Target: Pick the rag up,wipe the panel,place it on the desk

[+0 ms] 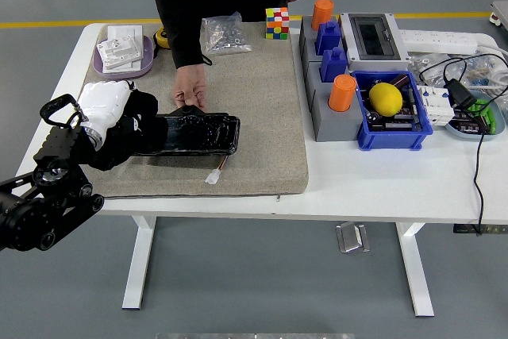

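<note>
At left of the frame, the white 5-fingered left hand clutches a soft black rag against the glossy black panel; limp and light, it likely needs bunching.

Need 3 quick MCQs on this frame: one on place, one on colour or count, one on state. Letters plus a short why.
1. Where is the lemon?
A. in the blue bin
B. on the mat
C. in the purple tray

2. How many orange cylinders show?
A. one
B. two
C. four

3. What is the left hand doing?
A. hanging off the table
B. drawing the rag leftward at the black panel's left end
C. lifting the cube

Key: 1 A, it sits inside the bin's walls. 2 B, one is behind the blue blocks and one in front. 3 B, the white hand moves left with the dark cloth.
</note>
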`<action>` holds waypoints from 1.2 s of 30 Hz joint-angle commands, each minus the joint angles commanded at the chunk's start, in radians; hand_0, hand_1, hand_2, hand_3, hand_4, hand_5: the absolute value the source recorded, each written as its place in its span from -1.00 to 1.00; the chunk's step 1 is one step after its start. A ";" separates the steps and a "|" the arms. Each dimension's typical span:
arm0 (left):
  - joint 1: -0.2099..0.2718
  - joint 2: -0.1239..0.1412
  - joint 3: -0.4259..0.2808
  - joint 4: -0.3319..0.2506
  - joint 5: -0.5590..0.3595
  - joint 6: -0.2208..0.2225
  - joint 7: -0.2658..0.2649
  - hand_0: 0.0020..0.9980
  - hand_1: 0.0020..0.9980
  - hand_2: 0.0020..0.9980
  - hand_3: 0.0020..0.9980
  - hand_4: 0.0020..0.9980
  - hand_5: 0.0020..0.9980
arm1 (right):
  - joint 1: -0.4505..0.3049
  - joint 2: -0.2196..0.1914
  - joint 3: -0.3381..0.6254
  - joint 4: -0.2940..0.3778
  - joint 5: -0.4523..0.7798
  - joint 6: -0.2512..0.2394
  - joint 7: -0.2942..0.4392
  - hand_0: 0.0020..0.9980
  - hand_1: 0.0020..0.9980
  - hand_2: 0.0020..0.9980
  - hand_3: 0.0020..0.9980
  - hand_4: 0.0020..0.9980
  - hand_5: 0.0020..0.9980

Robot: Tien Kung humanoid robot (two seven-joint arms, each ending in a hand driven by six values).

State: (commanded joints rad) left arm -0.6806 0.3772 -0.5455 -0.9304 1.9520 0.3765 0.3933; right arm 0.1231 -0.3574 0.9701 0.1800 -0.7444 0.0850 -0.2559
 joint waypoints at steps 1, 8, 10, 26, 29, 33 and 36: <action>0.001 0.001 -0.001 0.002 -0.001 0.001 -0.001 -0.54 -0.49 0.01 -0.32 -0.55 -1.00 | 0.000 0.000 0.000 0.000 0.000 0.000 0.000 0.44 0.27 0.36 0.17 0.96 0.10; 0.027 0.013 -0.060 0.016 0.007 0.010 -0.010 -0.54 -0.49 0.01 -0.32 -0.54 -1.00 | -0.002 0.003 0.001 0.000 0.000 0.000 -0.001 0.44 0.27 0.36 0.17 0.96 0.10; 0.038 0.020 -0.083 0.018 0.013 0.012 -0.013 -0.54 -0.49 0.01 -0.32 -0.54 -1.00 | -0.003 0.003 0.001 0.000 0.002 -0.001 -0.001 0.44 0.27 0.36 0.17 0.96 0.10; 0.088 0.010 -0.168 0.108 -0.041 0.061 -0.079 -0.51 -0.46 0.02 -0.23 -0.52 -1.00 | -0.001 0.012 -0.003 0.000 0.003 -0.003 -0.003 0.44 0.27 0.36 0.17 0.96 0.11; 0.098 0.010 -0.182 0.116 -0.055 0.068 -0.098 -0.51 -0.46 0.02 -0.23 -0.52 -1.00 | -0.001 0.013 0.000 0.000 0.002 -0.004 -0.005 0.44 0.27 0.36 0.17 0.96 0.11; 0.104 0.010 -0.203 0.120 -0.064 0.059 -0.107 -0.45 -0.31 0.03 -0.07 -0.59 -1.00 | 0.001 0.014 0.000 0.000 0.003 -0.004 -0.006 0.44 0.27 0.36 0.17 0.96 0.11; 0.103 0.010 -0.209 0.124 -0.088 0.055 -0.117 -0.45 -0.31 0.03 -0.07 -0.59 -1.00 | 0.001 0.015 0.001 0.000 0.002 -0.004 -0.006 0.44 0.27 0.36 0.17 0.96 0.11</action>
State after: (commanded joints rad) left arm -0.5774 0.3871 -0.7546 -0.8064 1.8640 0.4313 0.2767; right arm 0.1246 -0.3421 0.9714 0.1800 -0.7422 0.0806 -0.2617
